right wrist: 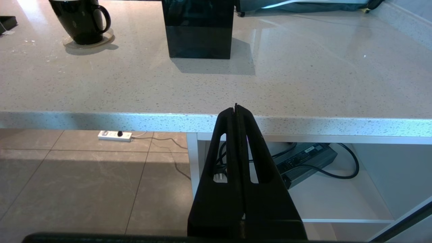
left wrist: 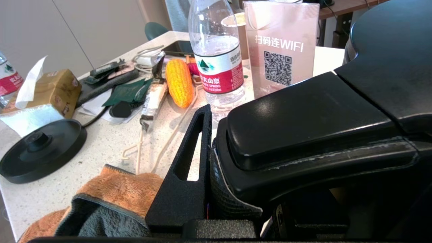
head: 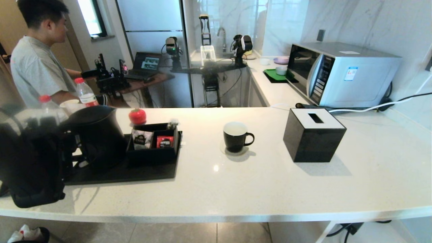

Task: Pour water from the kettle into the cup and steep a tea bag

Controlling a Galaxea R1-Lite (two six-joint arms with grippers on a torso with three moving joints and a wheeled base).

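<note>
Left gripper (left wrist: 216,162) clamped on kettle (head: 96,135) handle at tray (head: 135,173). Pour step underway. Next: open, let go of kettle on tray, back away. Right gripper (right wrist: 236,109) pinched together, empty, parked below counter edge.

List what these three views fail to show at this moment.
- Water level: the matte black jug kettle has its lid on in the head view.
- Grip: in the left wrist view the kettle handle covers the left gripper beyond one finger.
</note>
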